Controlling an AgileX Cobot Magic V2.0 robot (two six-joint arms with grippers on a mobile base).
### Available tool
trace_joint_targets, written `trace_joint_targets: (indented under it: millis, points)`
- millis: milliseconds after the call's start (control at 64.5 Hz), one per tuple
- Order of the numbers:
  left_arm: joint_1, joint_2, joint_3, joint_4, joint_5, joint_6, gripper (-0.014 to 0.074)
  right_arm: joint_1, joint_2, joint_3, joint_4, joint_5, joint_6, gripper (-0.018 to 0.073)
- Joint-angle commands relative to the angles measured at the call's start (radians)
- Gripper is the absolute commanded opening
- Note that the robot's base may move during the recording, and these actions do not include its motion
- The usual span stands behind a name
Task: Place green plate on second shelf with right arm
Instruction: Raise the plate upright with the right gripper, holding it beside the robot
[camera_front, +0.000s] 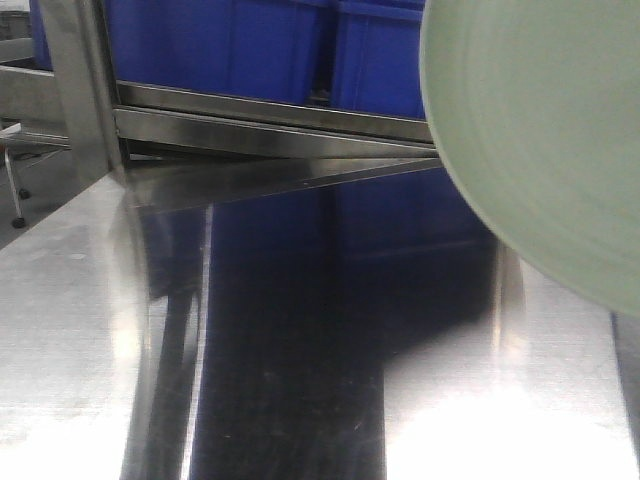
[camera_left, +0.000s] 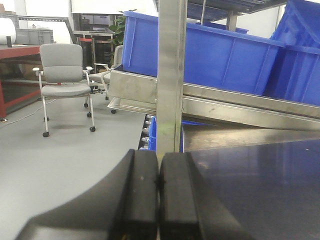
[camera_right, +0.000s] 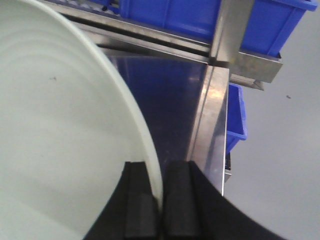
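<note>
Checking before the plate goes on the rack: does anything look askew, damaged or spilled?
The green plate stands out: the right gripper pinches only its rim, so it hangs steeply tilted, not level. A tiny dark speck marks its face. No cracks or spills show.

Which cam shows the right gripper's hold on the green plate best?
Right wrist view: the right gripper is shut on the green plate, with the rim pinched edge-on. The front view shows only part of the plate at upper right, no gripper. The left wrist view shows neither, just the shut left gripper.
</note>
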Motion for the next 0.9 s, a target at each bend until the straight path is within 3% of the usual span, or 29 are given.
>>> trace_joint_targets:
  millis: [0, 233, 465, 713, 884]
  points:
    - [-0.003, -0.004, 0.042, -0.005, -0.081, -0.006, 0.013, -0.005, -0.002, 0.01, -0.018, -0.188, 0.011, 0.0055]
    - [-0.003, -0.004, 0.042, -0.005, -0.081, -0.006, 0.013, -0.005, -0.002, 0.143, -0.104, -0.501, 0.011, 0.0055]
    - [-0.003, -0.004, 0.042, -0.005, -0.081, -0.006, 0.013, -0.005, -0.002, 0.312, -0.053, -0.712, 0.011, 0.0055]
    - [-0.003, -0.004, 0.042, -0.005, -0.081, -0.006, 0.013, -0.005, -0.002, 0.329, -0.013, -0.816, 0.011, 0.0057]
    - [-0.003, -0.004, 0.042, -0.005, -0.081, -0.006, 0.013, -0.003, 0.0, 0.329, 0.027, -0.786, 0.069, 0.0057]
